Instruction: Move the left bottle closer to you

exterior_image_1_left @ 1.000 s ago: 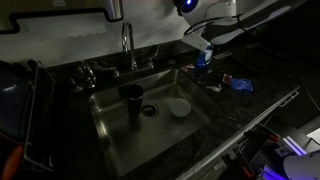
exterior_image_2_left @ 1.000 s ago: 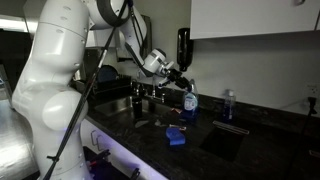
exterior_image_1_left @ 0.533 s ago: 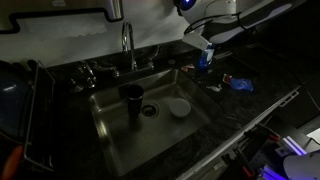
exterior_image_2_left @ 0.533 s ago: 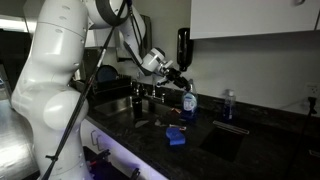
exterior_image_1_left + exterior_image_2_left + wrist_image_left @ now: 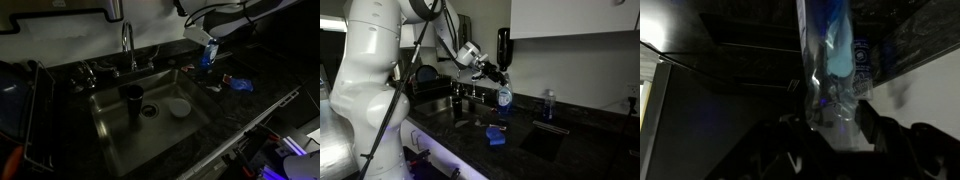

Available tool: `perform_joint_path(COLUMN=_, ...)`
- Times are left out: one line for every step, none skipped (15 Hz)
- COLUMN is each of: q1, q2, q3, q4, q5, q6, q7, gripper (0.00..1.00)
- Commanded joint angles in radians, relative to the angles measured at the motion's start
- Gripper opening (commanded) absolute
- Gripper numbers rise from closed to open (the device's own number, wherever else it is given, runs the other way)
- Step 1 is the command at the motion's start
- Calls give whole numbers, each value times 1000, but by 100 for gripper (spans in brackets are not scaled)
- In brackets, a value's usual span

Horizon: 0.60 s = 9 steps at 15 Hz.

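A clear bottle with blue liquid [image 5: 504, 97] hangs in my gripper [image 5: 498, 76], lifted off the dark counter [image 5: 520, 125] beside the sink. In an exterior view it shows at the right of the sink [image 5: 209, 53]. In the wrist view the bottle [image 5: 830, 60] fills the middle, and my dark fingers [image 5: 872, 130] close on its upper part. A second small bottle [image 5: 548, 104] stands farther along the counter near the wall.
A steel sink [image 5: 150, 115] holds a dark cup [image 5: 133, 101] and a pale bowl [image 5: 179, 107]. A faucet [image 5: 128, 45] stands behind it. A blue object [image 5: 496, 136] lies on the counter, also seen by the sink [image 5: 241, 84]. A dish rack [image 5: 25, 120] stands at the sink's other side.
My gripper has raised the bottle and carried it a little sideways off the counter; it hangs higher now than a second ago.
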Motion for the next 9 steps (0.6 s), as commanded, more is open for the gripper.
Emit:
perform_joint_path(q1=30, q2=-114, q3=21, q4=-74, q5=16, q6=-87, q7=-14, gripper=29)
perform_joint_path(q1=39, q2=-141, q3=30, q4=-93, q5=20, q6=-114, q7=-12, gripper=29)
perform_joint_path(q1=47, q2=-166, q3=39, q4=-113, q5=24, q6=-140, q7=-7, gripper=29)
perform_joint_path(q1=54, q2=-192, q3=50, q4=-135, q5=29, q6=-165, q7=-1, gripper=29)
perform_joint_path(q1=59, q2=-219, q3=61, q4=-158, q5=36, q6=-189, q7=0, gripper=29)
perform_joint_path(q1=65, q2=-242, q3=73, q4=-178, q5=47, q6=-211, q7=2, gripper=29)
perform_joint_path(q1=70, q2=-269, q3=84, q4=-203, q5=58, q6=-230, q7=3, gripper=29)
perform_joint_path(q1=74, q2=-293, q3=95, q4=-227, q5=70, q6=-247, q7=7, gripper=29)
perform_joint_path(q1=80, q2=-320, q3=106, q4=-251, q5=82, q6=-265, q7=10, gripper=29)
